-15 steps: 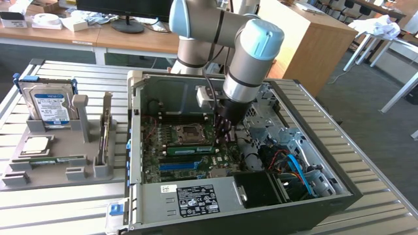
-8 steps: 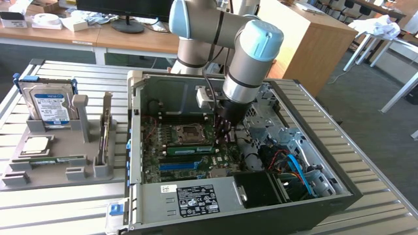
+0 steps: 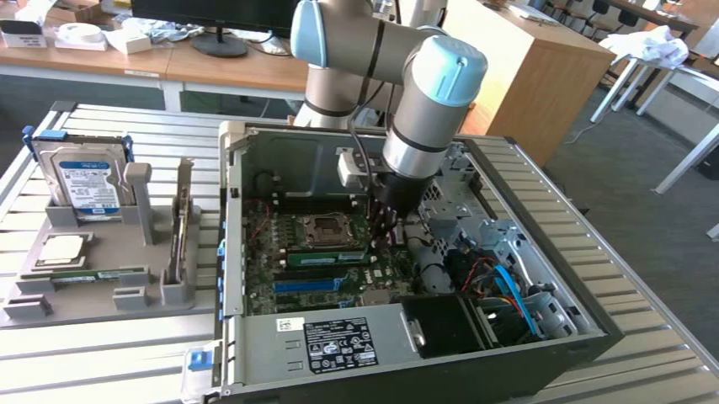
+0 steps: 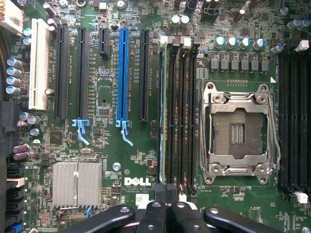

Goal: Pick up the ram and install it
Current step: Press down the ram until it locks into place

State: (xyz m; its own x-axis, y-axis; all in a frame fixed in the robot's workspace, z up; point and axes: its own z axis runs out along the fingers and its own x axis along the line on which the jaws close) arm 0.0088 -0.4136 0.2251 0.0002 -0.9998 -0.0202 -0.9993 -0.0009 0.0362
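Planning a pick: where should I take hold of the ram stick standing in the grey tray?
Probably mid-length, jaws across its two flat faces, coming straight down: the ram stick stands on edge, label sideways, on the grey tray.

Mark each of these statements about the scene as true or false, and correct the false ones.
1. The pincer is inside the open computer case, over the motherboard. True.
2. The pincer is wide open. False: it is shut.
3. A hard drive stands in the grey holder beside the case. True.
4. The processor socket holds a chip. False: it looks empty.
5. One long slot is red. False: it is blue.
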